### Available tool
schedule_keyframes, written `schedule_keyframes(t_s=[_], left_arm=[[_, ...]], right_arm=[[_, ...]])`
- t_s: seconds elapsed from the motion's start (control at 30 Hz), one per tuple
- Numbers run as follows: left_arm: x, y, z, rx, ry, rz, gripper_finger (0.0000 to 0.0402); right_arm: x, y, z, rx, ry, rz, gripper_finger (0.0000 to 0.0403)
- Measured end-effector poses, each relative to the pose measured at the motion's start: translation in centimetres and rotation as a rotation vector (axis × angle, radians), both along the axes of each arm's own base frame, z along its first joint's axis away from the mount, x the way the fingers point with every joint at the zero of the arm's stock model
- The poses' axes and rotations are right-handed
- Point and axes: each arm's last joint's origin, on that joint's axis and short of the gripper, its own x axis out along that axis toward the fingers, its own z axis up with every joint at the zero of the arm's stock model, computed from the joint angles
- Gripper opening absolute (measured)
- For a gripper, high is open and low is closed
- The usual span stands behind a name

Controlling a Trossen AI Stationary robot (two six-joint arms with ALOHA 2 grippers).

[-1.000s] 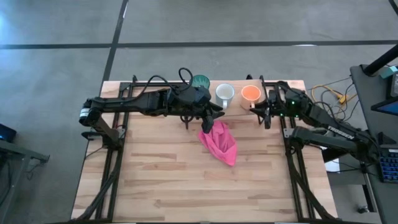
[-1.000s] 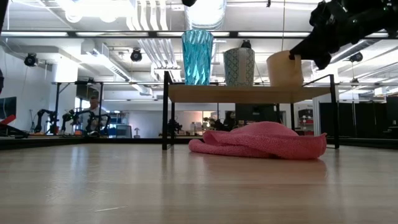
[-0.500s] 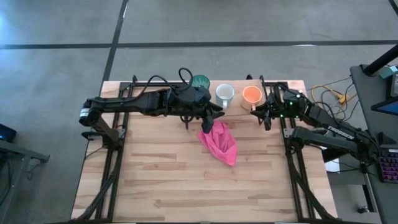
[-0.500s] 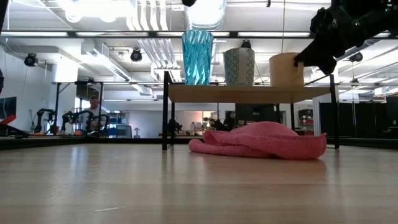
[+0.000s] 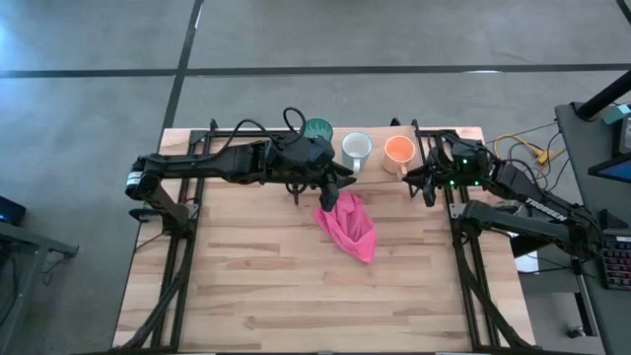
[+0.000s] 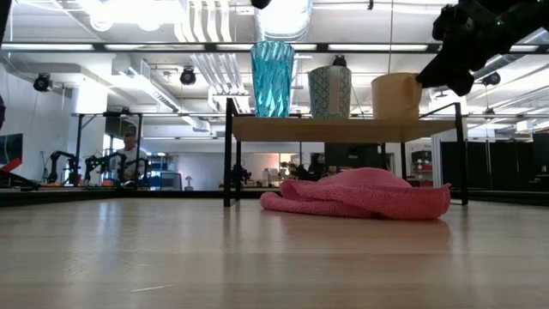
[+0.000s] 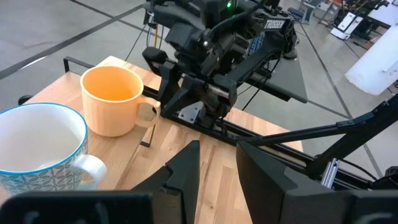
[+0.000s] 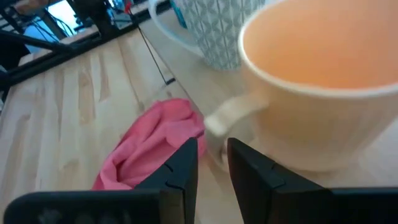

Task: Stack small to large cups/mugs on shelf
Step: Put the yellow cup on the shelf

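Note:
Three cups stand in a row, each on its base, on the small wooden shelf (image 5: 378, 171) at the table's far edge: a teal tumbler (image 6: 272, 79) at the left, a white patterned mug (image 5: 356, 148) in the middle and an orange mug (image 5: 397, 149) at the right. My right gripper (image 8: 212, 155) hovers just off the orange mug's handle (image 8: 229, 118), slightly open, with nothing between its fingers. My left gripper (image 7: 217, 165) waits above the shelf's near edge in front of the white mug (image 7: 37, 149), also slightly open and empty.
A crumpled pink cloth (image 5: 347, 225) lies on the tabletop just in front of the shelf, partly under its near edge. Black arm frames run along the table's left and right sides. The near half of the tabletop (image 5: 296, 296) is bare wood.
My right gripper has drawn back from the orange mug's side toward the table's right edge. The mug stays upright on the shelf.

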Motion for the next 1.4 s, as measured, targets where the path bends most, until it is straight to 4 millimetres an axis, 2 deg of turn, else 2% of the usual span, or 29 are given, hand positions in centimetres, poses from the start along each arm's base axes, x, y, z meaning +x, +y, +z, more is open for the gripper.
schedule_keyframes(t_s=[0.27,0.4,0.67,0.77,0.97,1.4], left_arm=[[0.0,0.0,0.0,0.0,0.0,-0.001,0.0091],[0.0,0.0,0.0,-0.001,0.0,-0.003,0.0091],[0.0,0.0,0.0,0.003,0.003,-0.003,0.0089],[0.0,0.0,-0.1,0.003,0.01,-0.003,0.0073],[0.0,0.1,-0.4,0.036,0.023,-0.003,0.0009],[-0.2,1.8,-0.3,0.057,0.022,0.068,0.0001]], right_arm=[[-0.9,0.6,1.3,0.057,0.064,-0.01,0.0082],[-1.4,0.9,2.7,0.102,0.047,-0.04,0.0077],[-1.8,1.2,5.5,0.093,-0.028,-0.055,0.003],[-1.7,1.1,5.5,0.091,-0.021,-0.065,0.0012],[-0.8,0.3,4.8,0.109,0.032,-0.113,0.0009],[2.5,-1.9,3.6,0.116,0.109,-0.127,0.0008]])
